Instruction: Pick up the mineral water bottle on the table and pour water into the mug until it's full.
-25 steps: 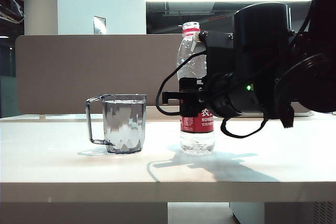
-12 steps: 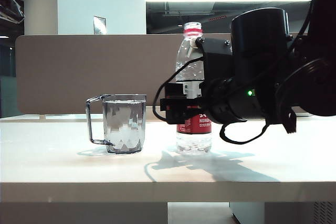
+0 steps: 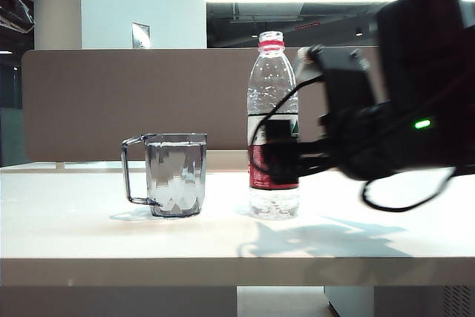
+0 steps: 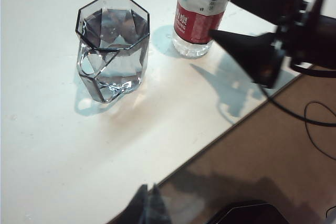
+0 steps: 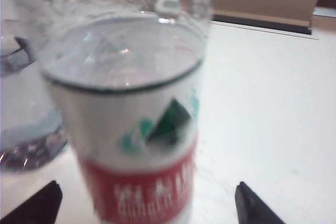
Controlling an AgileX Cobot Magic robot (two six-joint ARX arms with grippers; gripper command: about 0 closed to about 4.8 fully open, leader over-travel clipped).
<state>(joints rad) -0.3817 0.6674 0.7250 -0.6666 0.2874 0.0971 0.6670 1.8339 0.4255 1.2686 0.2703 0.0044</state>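
The mineral water bottle [image 3: 272, 87] stands upright on the table [image 3: 89, 235], its red-and-white label [image 5: 142, 182] facing the right wrist camera. My right gripper [image 5: 147, 195] is open, one fingertip [image 5: 39, 203] on each side of the bottle's lower half with a gap at both. In the exterior view the right gripper [image 3: 282, 157] reaches in from the right at label height. The mug [image 3: 176, 174], smoky and faceted, holds water nearly to the rim and stands left of the bottle. My left gripper [image 4: 149, 192] is shut, hanging over the table's front edge, away from both.
A grey-brown divider panel [image 3: 89, 102] runs along the table's far side. Black cables [image 3: 404, 202] hang from the right arm above the tabletop. Brown floor [image 4: 273, 156] lies beyond the table's front edge in the left wrist view.
The right gripper has opened off the bottle and drawn back to the right. The bottle stays standing on the table, shifted slightly left. The mug has not moved.
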